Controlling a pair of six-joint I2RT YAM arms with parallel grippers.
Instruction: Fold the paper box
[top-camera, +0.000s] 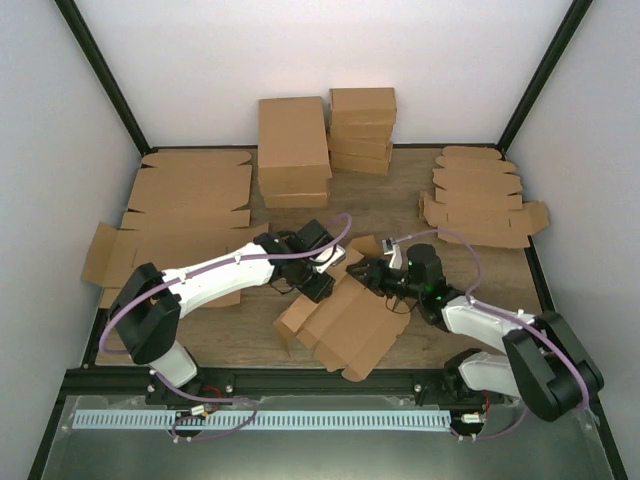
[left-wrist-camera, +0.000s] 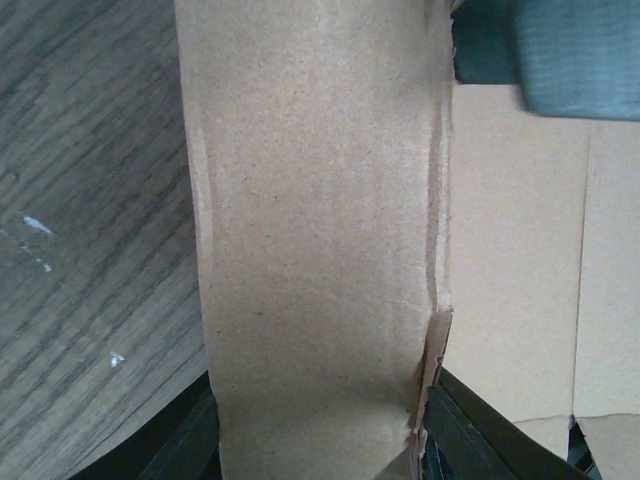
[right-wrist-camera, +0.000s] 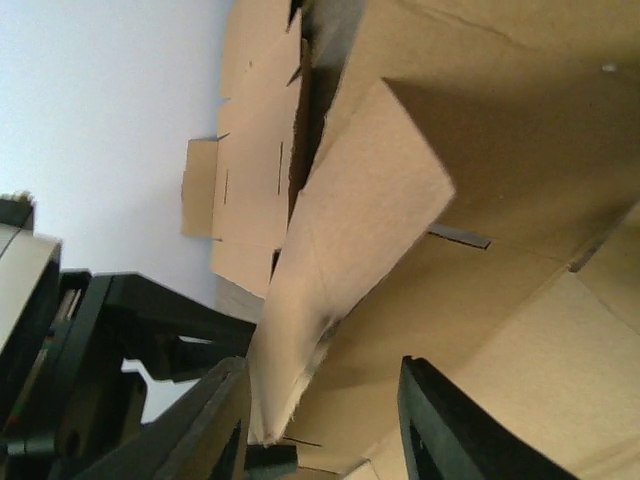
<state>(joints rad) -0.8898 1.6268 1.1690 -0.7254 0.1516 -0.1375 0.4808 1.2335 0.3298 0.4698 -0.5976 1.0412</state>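
From up here my left arm (top-camera: 215, 272) and right arm (top-camera: 478, 320) look alike: white shells on the long links, chunky black housings at the joints and bases. A thin purple cable (top-camera: 346, 221) loops loosely along each one. A small green light (top-camera: 432, 292) glows near the right wrist. The right gripper (right-wrist-camera: 325, 366) has matt black, blade-like fingers (right-wrist-camera: 225, 425). The left gripper (left-wrist-camera: 310, 450) shows dark fingers (left-wrist-camera: 470, 445) too.
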